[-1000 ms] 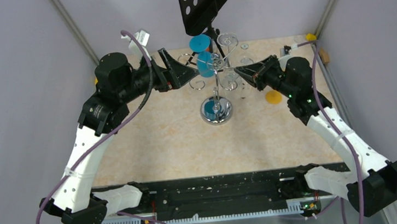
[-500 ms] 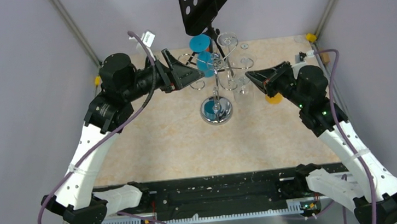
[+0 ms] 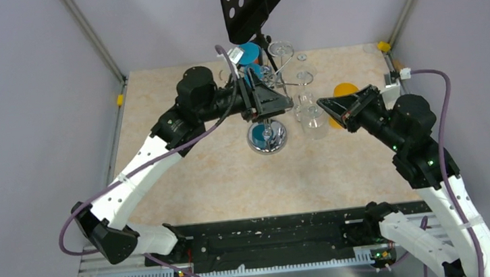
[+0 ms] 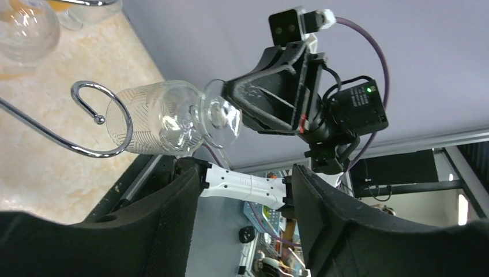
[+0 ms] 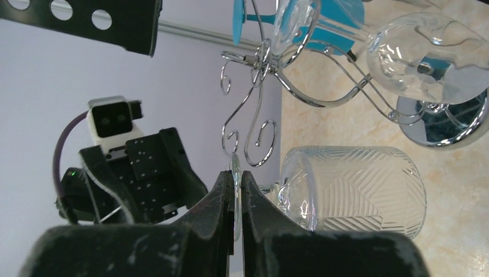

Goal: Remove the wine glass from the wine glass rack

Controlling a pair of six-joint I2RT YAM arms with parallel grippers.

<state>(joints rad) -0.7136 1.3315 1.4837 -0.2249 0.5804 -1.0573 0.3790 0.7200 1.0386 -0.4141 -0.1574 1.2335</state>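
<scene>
Wine glass (image 3: 314, 123) now hangs clear of the wine glass rack (image 3: 267, 138), drawn off to its right within the last second, foot pinched in the closed right gripper (image 3: 329, 108); removal looks essentially done. The left gripper (image 3: 283, 104), jaws apart and empty, has swung over the rack.

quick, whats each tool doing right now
left tool: open, holding nothing.
right tool: closed on the foot of the clear wine glass.
</scene>
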